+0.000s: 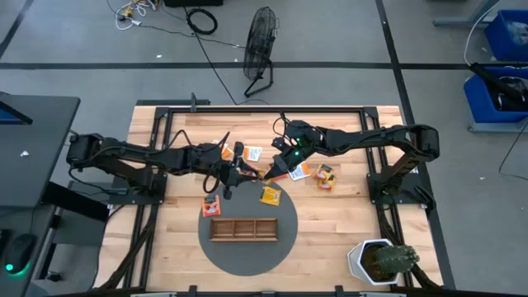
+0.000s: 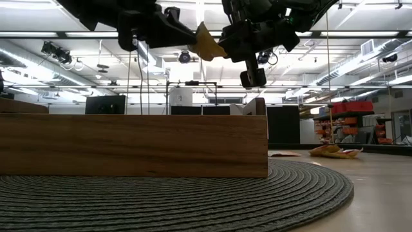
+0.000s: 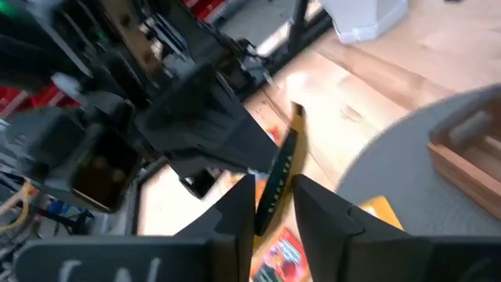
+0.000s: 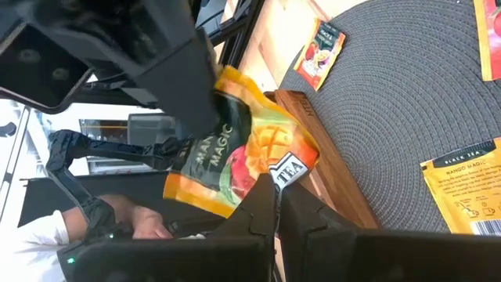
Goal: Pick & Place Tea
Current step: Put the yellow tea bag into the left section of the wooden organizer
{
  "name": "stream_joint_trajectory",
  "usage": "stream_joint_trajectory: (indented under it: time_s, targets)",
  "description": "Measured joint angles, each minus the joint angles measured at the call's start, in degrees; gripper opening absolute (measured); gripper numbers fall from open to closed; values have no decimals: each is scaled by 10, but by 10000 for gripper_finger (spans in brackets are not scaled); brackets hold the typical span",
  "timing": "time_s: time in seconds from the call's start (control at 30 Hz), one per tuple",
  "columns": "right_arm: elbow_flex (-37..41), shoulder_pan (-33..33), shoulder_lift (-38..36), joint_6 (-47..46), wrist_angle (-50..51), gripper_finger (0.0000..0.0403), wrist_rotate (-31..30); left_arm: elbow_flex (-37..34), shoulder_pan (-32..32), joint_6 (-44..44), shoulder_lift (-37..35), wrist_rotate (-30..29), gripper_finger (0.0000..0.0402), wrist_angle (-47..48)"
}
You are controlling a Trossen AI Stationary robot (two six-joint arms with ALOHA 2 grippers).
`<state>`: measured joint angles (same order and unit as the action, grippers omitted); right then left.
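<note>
One yellow-orange tea sachet [image 4: 235, 149] with a mango picture hangs in the air between both grippers, above the far part of the table [image 1: 258, 173]. My left gripper [image 1: 239, 171] comes from the table's left, my right gripper [image 1: 276, 167] from its right; the right is shut on this sachet, the left is still closing on it. The low view shows the sachet [image 2: 207, 42] high above the wooden tray [image 2: 135, 145]. Other sachets lie flat on the table: a red one [image 1: 212, 206], a yellow one [image 1: 270, 195] and orange ones [image 1: 324, 177]. My left gripper has the sachet's edge [image 3: 275, 184] between its two fingers, seen edge-on, coming level from the table's left. The sachet is lifted clear. My right gripper pinches the sachet's corner by the white TEA label [image 4: 288, 168] between its two fingers, coming from the table's right. The sachet stands clear of the table.
The long wooden compartment tray [image 1: 243, 228] sits on a round grey mat [image 1: 247, 252] at the near middle. A white pot with a cactus [image 1: 379, 260] stands at the near right corner. More sachets [image 1: 252, 153] lie at the far middle.
</note>
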<state>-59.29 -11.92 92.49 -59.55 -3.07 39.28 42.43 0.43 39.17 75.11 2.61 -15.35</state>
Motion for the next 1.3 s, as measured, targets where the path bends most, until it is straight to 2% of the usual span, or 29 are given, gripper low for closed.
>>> stream_joint_trajectory:
  time_s: [0.3, 0.4, 0.5, 0.63, 0.83, 1.0, 1.17, 1.3]
  targets:
    - [0, 0, 0, 2, 2, 0, -3, 0, 0, -9, 4, -5, 42, 0]
    - [0, 0, 0, 2, 1, 0, -4, 0, 0, -19, 4, -17, 13, 0]
    - [0, 0, 0, 2, -1, 0, -8, 0, -1, -49, 4, -36, 6, 1]
    - [0, 0, 0, 0, -3, 17, -25, 0, -1, -132, 3, -73, 3, 8]
    - [0, -1, -8, 17, -7, 80, -29, 0, -9, -259, -31, -121, 2, 71]
    - [0, -8, -13, 35, -6, 128, -25, 0, -17, -374, -88, -149, 2, 157]
    - [0, -6, -15, 63, -7, 158, -41, 0, -19, -516, -162, -140, 2, 268]
    - [0, -5, -15, 68, 1, 161, -59, -1, -19, -614, -214, -81, 2, 314]
